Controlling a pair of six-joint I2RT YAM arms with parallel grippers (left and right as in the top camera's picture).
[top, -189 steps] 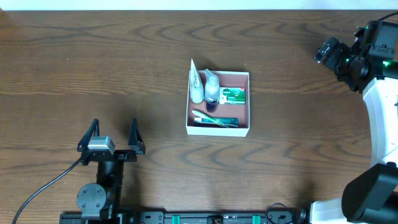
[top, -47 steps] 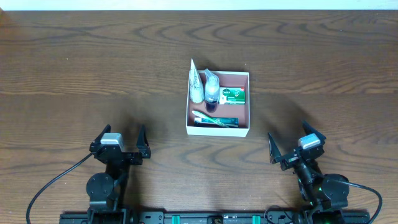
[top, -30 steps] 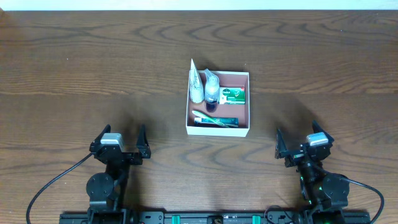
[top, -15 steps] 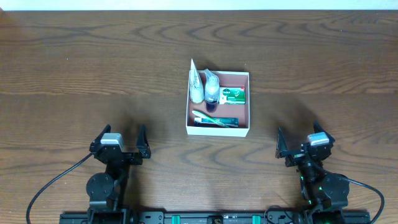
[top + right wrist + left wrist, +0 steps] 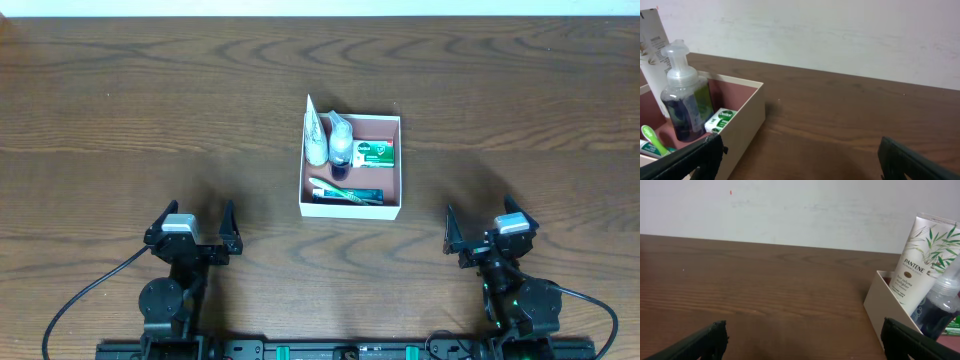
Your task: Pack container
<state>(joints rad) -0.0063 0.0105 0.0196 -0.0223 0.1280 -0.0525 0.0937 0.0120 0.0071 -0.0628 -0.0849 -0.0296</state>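
The container (image 5: 350, 211), a square white-walled box with a pink-brown inside, sits mid-table. Inside it stand a white Pantene tube (image 5: 315, 135) and a clear pump bottle (image 5: 341, 143), with a green-and-white soap box (image 5: 375, 153) and a toothpaste box with a green toothbrush (image 5: 345, 194) lying flat. My left gripper (image 5: 192, 222) rests open near the front edge, left of the container, which shows in the left wrist view by its corner wall (image 5: 885, 305). My right gripper (image 5: 482, 222) rests open at the front right, with the container's wall (image 5: 747, 125) ahead on its left. Both are empty.
Dark wood table (image 5: 150, 100) all round the container. A pale wall (image 5: 790, 205) rises behind the table's far edge. A black cable (image 5: 85, 295) trails from the left gripper's wrist at the front left.
The right arm swung from the far right back to the front edge and has held still for the last half second. The left arm moved down a little; container contents are unchanged.
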